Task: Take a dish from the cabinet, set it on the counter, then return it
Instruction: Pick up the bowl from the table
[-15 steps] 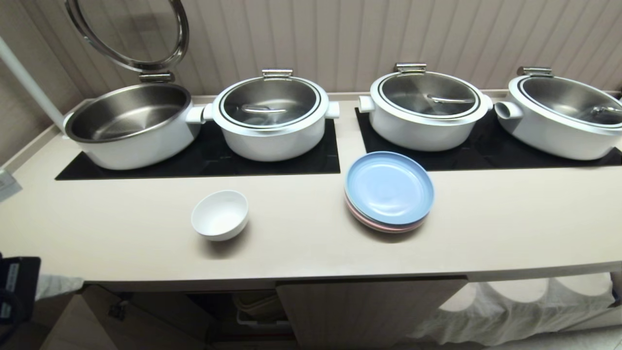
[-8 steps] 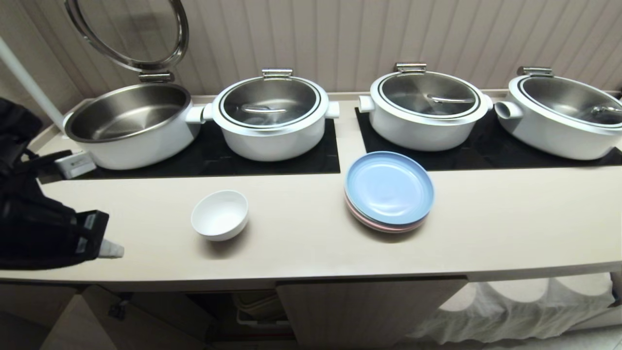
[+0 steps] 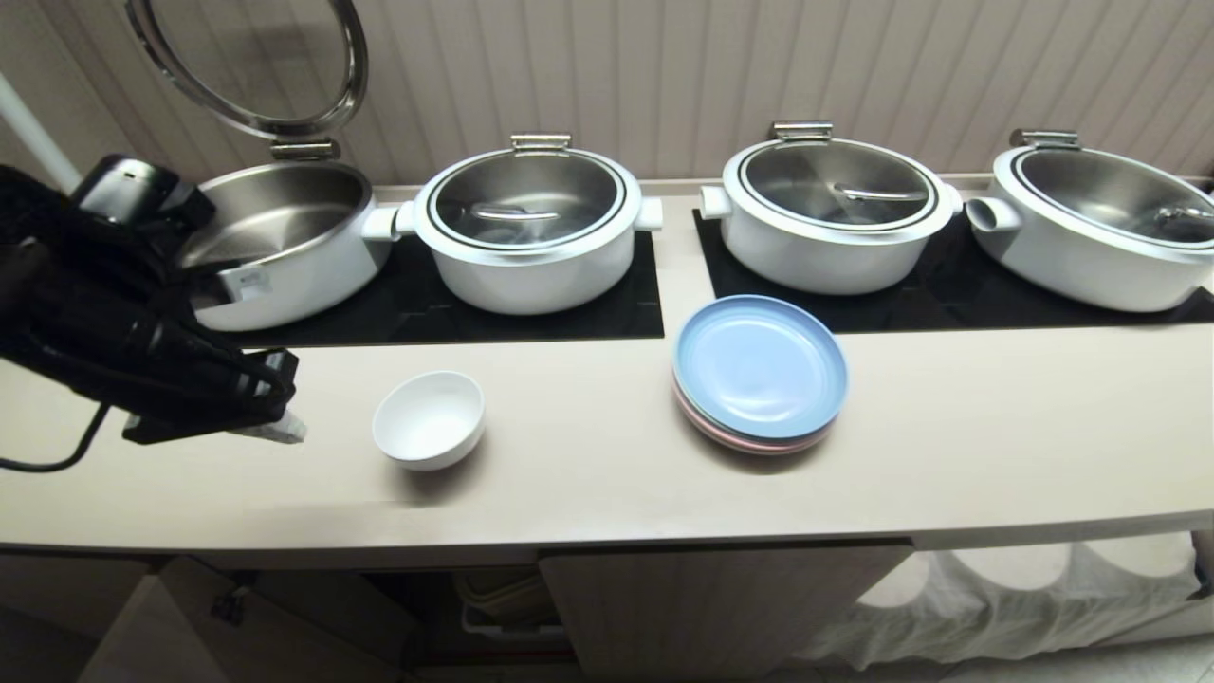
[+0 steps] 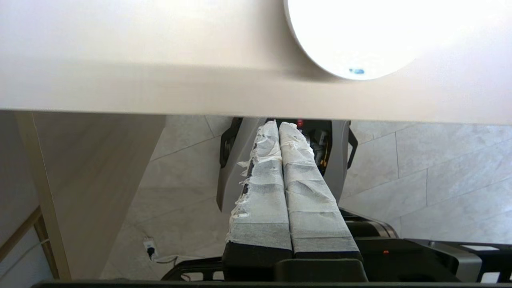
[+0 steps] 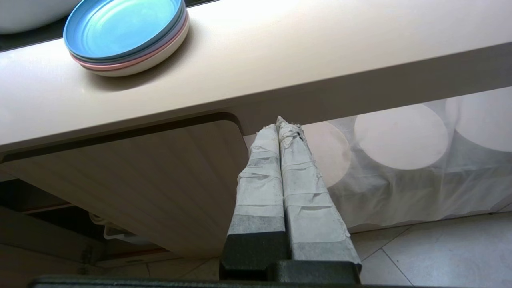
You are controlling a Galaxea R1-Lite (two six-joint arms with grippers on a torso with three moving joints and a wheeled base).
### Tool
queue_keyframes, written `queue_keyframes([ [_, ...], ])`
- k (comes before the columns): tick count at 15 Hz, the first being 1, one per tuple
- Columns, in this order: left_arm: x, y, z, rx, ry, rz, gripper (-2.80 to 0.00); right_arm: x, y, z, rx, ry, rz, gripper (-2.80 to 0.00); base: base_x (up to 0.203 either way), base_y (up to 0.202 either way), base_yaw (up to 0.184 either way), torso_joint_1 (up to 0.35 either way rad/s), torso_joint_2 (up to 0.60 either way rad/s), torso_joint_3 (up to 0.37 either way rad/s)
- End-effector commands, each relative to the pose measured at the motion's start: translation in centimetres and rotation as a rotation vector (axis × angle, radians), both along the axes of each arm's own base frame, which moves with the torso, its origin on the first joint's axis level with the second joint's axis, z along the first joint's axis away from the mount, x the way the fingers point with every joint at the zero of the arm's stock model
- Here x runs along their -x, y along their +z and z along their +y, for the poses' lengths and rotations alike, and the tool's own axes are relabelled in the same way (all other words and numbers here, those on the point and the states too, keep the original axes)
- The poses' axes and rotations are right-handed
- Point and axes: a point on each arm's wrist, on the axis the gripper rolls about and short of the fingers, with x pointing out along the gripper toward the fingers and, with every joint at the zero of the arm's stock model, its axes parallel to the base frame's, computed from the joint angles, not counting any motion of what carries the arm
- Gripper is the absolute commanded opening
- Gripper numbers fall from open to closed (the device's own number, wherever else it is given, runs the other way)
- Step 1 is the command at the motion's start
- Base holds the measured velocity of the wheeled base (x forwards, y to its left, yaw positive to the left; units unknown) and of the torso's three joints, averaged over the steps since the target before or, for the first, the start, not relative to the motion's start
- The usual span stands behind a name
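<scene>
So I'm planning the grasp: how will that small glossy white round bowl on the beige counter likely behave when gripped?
The small glossy white round bowl looks glazed, so the left gripper, shut beside it, may slip on its smooth curved wall. It sits upright on a narrower base, so a sideways nudge would probably slide or tip it. Probably rigid and chippable.

Glossy white dish (image 3: 429,419) on the smooth, matt beige counter (image 3: 607,474); brushed metal pots (image 3: 531,199); matt plastic-looking blue plates (image 3: 759,368); wrinkled cloth-wrapped fingers (image 4: 260,192).

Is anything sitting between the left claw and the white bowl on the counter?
Nothing visible. The left claw, shut, hangs over bare smooth beige counter beside the small glossy white bowl. The stack of flat blue plates lies on the bowl's far side.
</scene>
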Motion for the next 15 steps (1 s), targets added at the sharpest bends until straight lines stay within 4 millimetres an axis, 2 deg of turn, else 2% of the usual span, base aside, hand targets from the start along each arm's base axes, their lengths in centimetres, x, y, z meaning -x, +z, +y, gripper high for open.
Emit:
queue_keyframes([
  [1, -2.2, -0.8, -0.1, 0.0, 0.0, 0.032, -2.8, 0.0, 0.0, 0.0, 0.0, 0.0, 0.001, -2.8, 0.0, 0.0, 0.0, 0.0, 0.0, 0.0],
  [2, -2.4, -0.8, -0.1, 0.0, 0.0, 0.031, 0.0, 0.0, 0.0, 0.0, -0.002, 0.0, 0.001, -2.8, 0.0, 0.0, 0.0, 0.0, 0.0, 0.0],
  [9, -3.1, -0.9, -0.1, -0.001, -0.002, 0.021, 0.0, 0.0, 0.0, 0.0, -0.002, 0.0, 0.001, -2.8, 0.0, 0.0, 0.0, 0.0, 0.0, 0.0],
  [15, -4.8, -1.5, -0.8, 0.033, -0.04, 0.026, 0.0, 0.0, 0.0, 0.0, 0.0, 0.0, 0.001, -2.8, 0.0, 0.0, 0.0, 0.0, 0.0, 0.0],
])
